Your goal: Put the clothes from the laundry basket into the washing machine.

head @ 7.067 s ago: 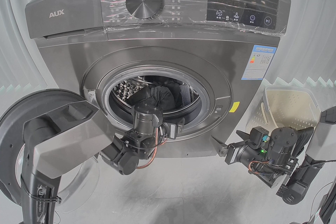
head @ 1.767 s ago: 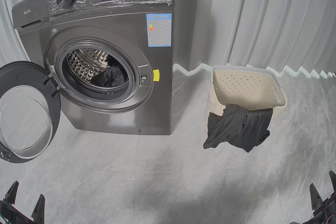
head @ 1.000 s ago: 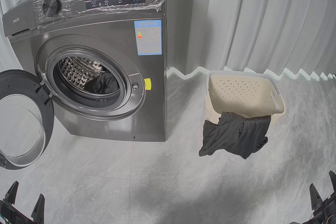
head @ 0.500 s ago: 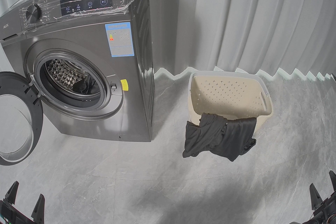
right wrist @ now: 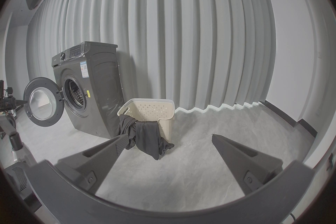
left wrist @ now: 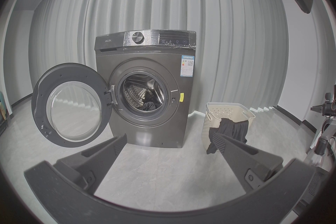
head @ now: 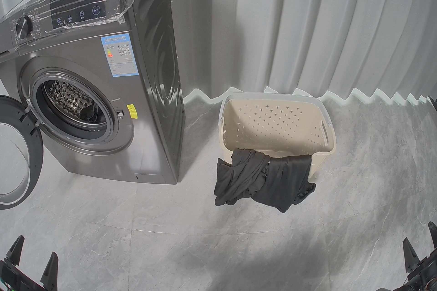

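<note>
Seven seconds back, the left claw [head: 33, 255] was at the mouth of the drum, pushing dark clothing in. Since then the robot has backed away from the dark grey front-loading washing machine [head: 150, 78] and the head view has swung to the right. The machine now sits at the left of that view and the cream perforated plastic laundry basket [head: 273, 97] near the middle, but it is the camera that has moved, not the things.

One load is delivered: a dark bundle of clothes [head: 92, 113] lies low in the drum, and the round door [head: 16, 169] hangs wide open.

The turn looks like the start of a second trip. A black garment [head: 264, 178] is draped over the basket's near rim, its lower edge hanging down outside towards the grey stone-tiled floor [head: 182, 237].

Both the left claw and the right claw [head: 419, 246] are spread wide and hold nothing. They are held high and well apart from the basket, so an approach is needed before any grasp.
</note>
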Available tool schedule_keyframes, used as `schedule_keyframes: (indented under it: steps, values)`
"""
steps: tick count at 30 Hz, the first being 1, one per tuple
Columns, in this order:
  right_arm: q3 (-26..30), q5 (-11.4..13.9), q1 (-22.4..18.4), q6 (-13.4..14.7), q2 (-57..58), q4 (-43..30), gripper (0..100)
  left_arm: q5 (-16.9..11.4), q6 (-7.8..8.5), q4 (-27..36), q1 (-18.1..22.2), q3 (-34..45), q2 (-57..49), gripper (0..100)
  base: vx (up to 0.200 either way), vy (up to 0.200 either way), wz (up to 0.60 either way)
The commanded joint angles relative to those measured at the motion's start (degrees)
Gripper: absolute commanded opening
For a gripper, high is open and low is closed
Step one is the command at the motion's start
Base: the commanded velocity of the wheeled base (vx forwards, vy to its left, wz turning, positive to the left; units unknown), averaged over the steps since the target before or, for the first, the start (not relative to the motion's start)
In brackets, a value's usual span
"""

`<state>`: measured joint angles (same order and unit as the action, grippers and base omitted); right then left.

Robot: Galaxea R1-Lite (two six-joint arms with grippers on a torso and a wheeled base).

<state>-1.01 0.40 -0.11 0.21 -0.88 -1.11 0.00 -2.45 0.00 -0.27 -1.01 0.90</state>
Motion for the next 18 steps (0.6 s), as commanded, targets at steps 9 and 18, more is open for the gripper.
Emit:
schedule_keyframes:
  steps: [9,18]
  values:
    - [0.66,-0.84,-0.15,0.14,0.61,0.49,100,0.00,-0.01,0.00,0.00,0.84,-0.81,100,0.000,0.000,0.00]
    - [-17.88,0.48,0.64,0.23,-11.87,3.04,100,0.00,0.17,0.00,0.00,0.84,-0.81,100,0.067,0.000,0.00]
